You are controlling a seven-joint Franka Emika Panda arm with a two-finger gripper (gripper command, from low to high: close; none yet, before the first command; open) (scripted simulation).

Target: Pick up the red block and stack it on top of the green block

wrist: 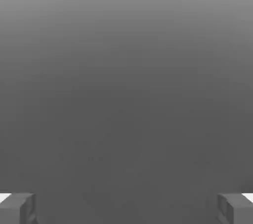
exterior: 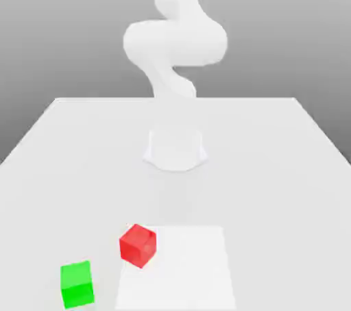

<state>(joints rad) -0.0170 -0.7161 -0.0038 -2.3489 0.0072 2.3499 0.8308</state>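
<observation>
The red block (exterior: 138,245) sits on the white table near its front edge, turned slightly so one corner faces the camera. The green block (exterior: 76,283) rests on the table a short way toward the exterior view's left of the red one and closer to the front, with a gap between them. In the hand view my gripper (wrist: 126,209) is open. Its grey fingertips (wrist: 18,208) stand far apart with nothing between them, against a plain grey background. The white arm (exterior: 175,42) rises from its base (exterior: 175,148) well behind both blocks.
The white table (exterior: 274,166) stretches wide on both sides of the arm's base. A brighter square patch (exterior: 185,268) marks the tabletop just to the exterior view's right of the red block. A grey backdrop lies behind the table.
</observation>
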